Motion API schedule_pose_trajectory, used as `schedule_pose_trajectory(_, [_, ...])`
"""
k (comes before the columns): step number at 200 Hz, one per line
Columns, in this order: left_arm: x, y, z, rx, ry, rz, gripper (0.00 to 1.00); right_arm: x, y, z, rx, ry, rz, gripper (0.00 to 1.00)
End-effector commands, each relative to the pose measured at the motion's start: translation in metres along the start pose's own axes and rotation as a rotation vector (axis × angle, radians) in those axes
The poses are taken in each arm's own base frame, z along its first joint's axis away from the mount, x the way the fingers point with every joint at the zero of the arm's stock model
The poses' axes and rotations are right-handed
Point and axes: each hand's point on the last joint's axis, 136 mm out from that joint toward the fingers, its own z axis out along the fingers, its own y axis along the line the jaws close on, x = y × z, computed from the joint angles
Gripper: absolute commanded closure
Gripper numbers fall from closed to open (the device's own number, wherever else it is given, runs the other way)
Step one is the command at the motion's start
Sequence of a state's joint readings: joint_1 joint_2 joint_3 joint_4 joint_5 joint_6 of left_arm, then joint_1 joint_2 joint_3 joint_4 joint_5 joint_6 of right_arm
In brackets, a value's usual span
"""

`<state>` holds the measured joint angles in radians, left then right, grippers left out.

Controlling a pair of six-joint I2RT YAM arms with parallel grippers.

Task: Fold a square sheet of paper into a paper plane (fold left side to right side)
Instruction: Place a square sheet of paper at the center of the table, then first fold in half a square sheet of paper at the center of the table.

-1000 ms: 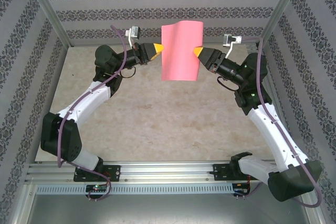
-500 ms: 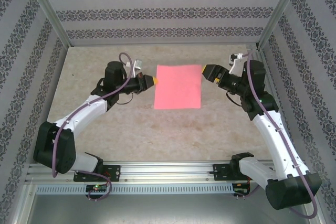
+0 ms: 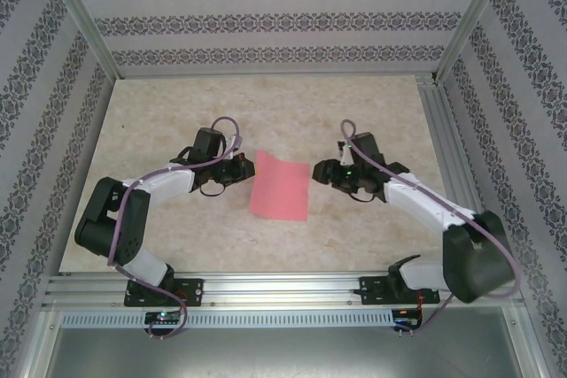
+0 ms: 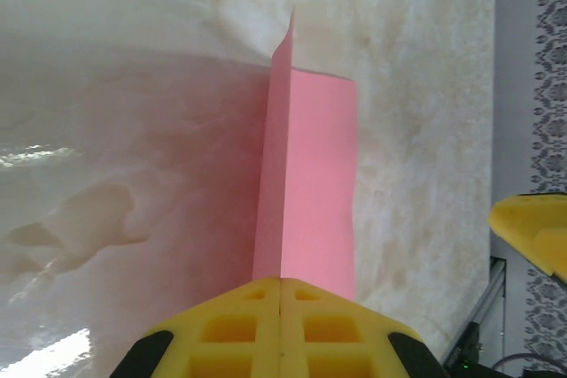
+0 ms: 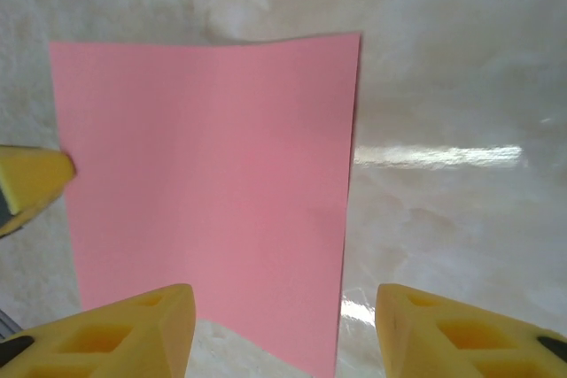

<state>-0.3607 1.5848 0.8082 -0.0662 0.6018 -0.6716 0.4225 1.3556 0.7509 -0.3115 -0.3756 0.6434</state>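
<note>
Top external: left gripper [image 3: 243, 172] clamps the square sheet of paper [image 3: 281, 186] by one edge; right gripper [image 3: 320, 172] stands released. One-sided hold could skew the fold.

Bright, even overhead light; the top view is sharp except for the blurred right arm. In the wrist views the glossy beige marbled table [image 5: 443, 157] carries white glare streaks, and the thin pink-red square sheet of paper [image 4: 310, 183] throws a soft pinkish tint beside it.
</note>
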Motion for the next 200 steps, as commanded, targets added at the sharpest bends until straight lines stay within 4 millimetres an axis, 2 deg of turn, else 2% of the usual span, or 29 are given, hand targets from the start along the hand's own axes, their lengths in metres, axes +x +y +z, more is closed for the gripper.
schedule_pose_trajectory(1, [-0.01,0.003,-0.002,-0.037,-0.024,0.055,1.0,-0.015,0.02,0.027,-0.04,-0.039,-0.011,0.46])
schedule_pose_trajectory(49, [-0.02,0.006,-0.009,-0.084,-0.03,0.058,1.0,-0.023,0.036,0.074,-0.064,0.015,0.01,0.5])
schedule_pose_trajectory(85, [-0.014,0.002,-0.004,-0.033,-0.002,0.046,1.0,-0.013,0.026,0.1,-0.031,0.067,0.05,0.56])
schedule_pose_trajectory(105, [-0.014,-0.002,-0.003,-0.01,-0.001,0.042,1.0,-0.011,0.023,0.107,-0.013,0.079,0.051,0.58])
schedule_pose_trajectory(146, [-0.015,-0.017,0.001,0.074,0.014,0.034,0.83,-0.001,0.011,0.113,0.044,0.106,0.048,0.61])
schedule_pose_trajectory(165, [-0.015,-0.023,0.005,0.11,0.021,0.028,0.78,0.0,0.011,0.113,0.041,0.111,0.046,0.61])
schedule_pose_trajectory(200, [-0.016,-0.03,0.012,0.154,0.029,0.022,0.75,-0.005,0.019,0.11,0.014,0.091,0.045,0.61])
